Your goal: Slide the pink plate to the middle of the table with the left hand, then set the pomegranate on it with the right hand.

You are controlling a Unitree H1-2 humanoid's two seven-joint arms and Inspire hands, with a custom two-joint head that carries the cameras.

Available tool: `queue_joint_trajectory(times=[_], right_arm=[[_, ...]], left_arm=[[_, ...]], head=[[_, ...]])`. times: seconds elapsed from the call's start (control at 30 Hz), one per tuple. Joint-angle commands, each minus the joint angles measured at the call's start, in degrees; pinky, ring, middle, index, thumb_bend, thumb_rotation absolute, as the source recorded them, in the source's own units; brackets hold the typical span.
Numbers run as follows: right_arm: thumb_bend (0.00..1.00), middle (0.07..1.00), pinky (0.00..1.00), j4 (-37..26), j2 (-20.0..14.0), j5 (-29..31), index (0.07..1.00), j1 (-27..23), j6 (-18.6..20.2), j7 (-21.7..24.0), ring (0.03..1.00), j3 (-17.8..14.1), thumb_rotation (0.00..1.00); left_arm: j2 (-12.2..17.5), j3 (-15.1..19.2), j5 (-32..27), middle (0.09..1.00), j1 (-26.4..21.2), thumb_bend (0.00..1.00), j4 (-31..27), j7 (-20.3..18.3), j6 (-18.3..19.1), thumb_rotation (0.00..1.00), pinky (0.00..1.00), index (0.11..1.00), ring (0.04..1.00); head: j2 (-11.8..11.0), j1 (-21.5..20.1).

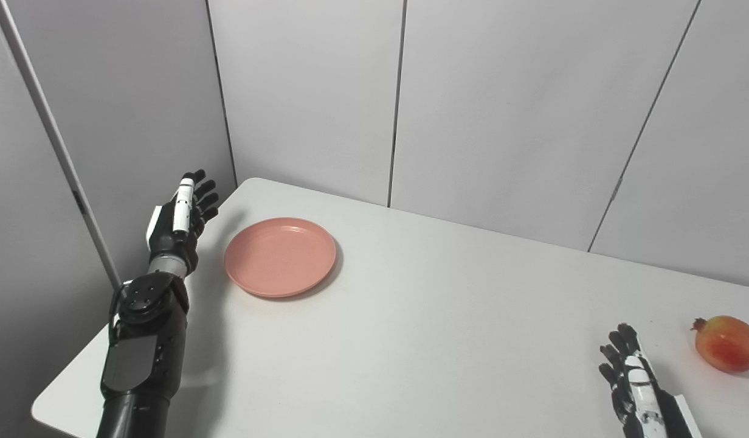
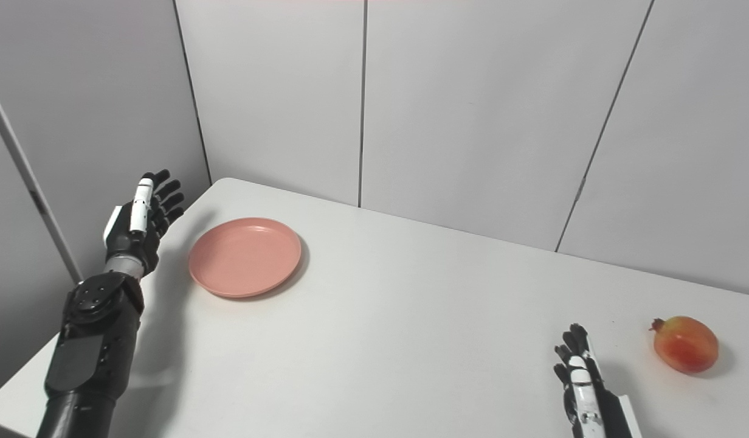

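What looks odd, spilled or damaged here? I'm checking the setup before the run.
Nothing stands out. The pink plate lies flat and whole near the table's left end, and the pomegranate sits intact at the right. Both robot hands are open and empty.

There are no words, numbers, labels or signs to read anywhere here.
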Motion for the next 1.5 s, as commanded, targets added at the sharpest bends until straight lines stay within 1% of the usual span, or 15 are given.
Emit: queue_joint_trajectory(times=[0.0, 0.13, 0.3, 0.47, 0.67, 0.77, 0.9, 1.03, 1.2, 1.27, 1.37, 1.47], right_arm=[[0.0, 1.0, 1.0, -1.96, -0.19, 0.69, 1.0, -1.36, -0.23, 0.2, 1.0, -0.42, 1.0], [0.0, 1.0, 1.0, -2.31, -0.15, 0.33, 1.0, -1.31, -0.06, -0.07, 1.0, -0.45, 1.0], [0.0, 1.0, 1.0, -1.95, -0.23, 0.54, 1.0, -1.42, -0.6, 0.26, 1.0, -0.45, 1.0], [0.0, 1.0, 1.0, -2.33, -0.18, 0.81, 1.0, -1.43, -0.1, 0.27, 1.0, -0.56, 1.0], [0.0, 1.0, 1.0, -2.14, -0.08, 0.83, 1.0, -1.42, -0.22, 0.1, 1.0, -0.68, 1.0], [0.0, 1.0, 1.0, -2.21, -0.02, 0.96, 1.0, -1.46, 0.18, 0.09, 1.0, -0.71, 1.0], [0.0, 1.0, 1.0, -2.32, 0.11, 1.09, 1.0, -1.41, 0.39, 0.05, 1.0, -0.71, 1.0], [0.0, 1.0, 1.0, -1.98, -0.04, 1.02, 1.0, -1.45, -0.36, 0.29, 1.0, -0.67, 1.0], [0.0, 1.0, 1.0, -2.08, 0.12, 0.97, 1.0, -1.44, -0.21, 0.09, 1.0, -0.73, 1.0], [0.0, 1.0, 1.0, -2.24, 0.12, 0.98, 1.0, -1.36, -0.3, 0.1, 1.0, -0.72, 1.0], [0.0, 1.0, 1.0, -2.11, 0.04, 0.96, 1.0, -1.34, -0.58, 0.23, 1.0, -0.68, 1.0], [0.0, 1.0, 1.0, -2.16, -0.08, 1.2, 1.0, -1.38, -0.32, 0.38, 1.0, -0.73, 1.0]], left_arm=[[2.19, 0.53, -0.78, 0.904, -2.45, 0.26, -0.71, -0.3, -2.42, 1.0, 0.91, 0.887, 0.905], [2.76, 0.49, -1.69, 0.906, -2.85, 0.27, 0.34, -0.66, -1.72, 1.0, 0.92, 0.888, 0.91], [3.3, 0.44, -2.59, 0.902, -4.31, 0.27, 3.68, -1.0, -2.01, 1.0, 0.92, 0.884, 0.906], [3.64, -0.22, -2.93, 0.912, -4.77, 0.29, 6.38, -2.12, -3.42, 1.0, 0.94, 0.894, 0.915], [3.5, -0.61, -3.22, 0.922, -4.62, 0.27, 9.36, -3.37, -4.48, 1.0, 0.95, 0.905, 0.927], [3.29, -0.74, -3.1, 0.928, -4.76, 0.28, 11.25, -3.57, -5.35, 1.0, 0.96, 0.908, 0.937], [2.63, -0.61, -4.28, 0.939, -5.05, 0.3, 12.94, -4.01, -5.12, 1.0, 0.97, 0.92, 0.948], [2.08, -1.45, -4.0, 0.941, -4.91, 0.27, 14.3, -4.23, -6.75, 1.0, 0.94, 0.923, 0.942], [2.35, -2.79, -3.29, 0.918, -5.69, 0.28, 17.96, -4.75, -9.68, 1.0, 0.93, 0.902, 0.918], [2.45, -3.27, -2.72, 0.911, -6.11, 0.29, 19.63, -4.33, -10.84, 1.0, 0.92, 0.899, 0.913], [2.52, -3.72, -2.7, 0.914, -6.56, 0.31, 21.33, -4.05, -11.5, 1.0, 0.93, 0.899, 0.917], [2.2, -4.01, -3.1, 0.923, -6.34, 0.31, 20.7, -4.14, -11.13, 1.0, 0.94, 0.905, 0.926]], head=[[0.05, -0.01], [0.16, 0.02], [0.39, -0.1], [0.33, -0.15], [0.27, -0.17], [0.21, -0.2], [0.16, -0.37], [0.17, -0.39], [0.18, -0.48], [0.18, -0.48], [0.18, -0.48], [0.33, -0.41]])
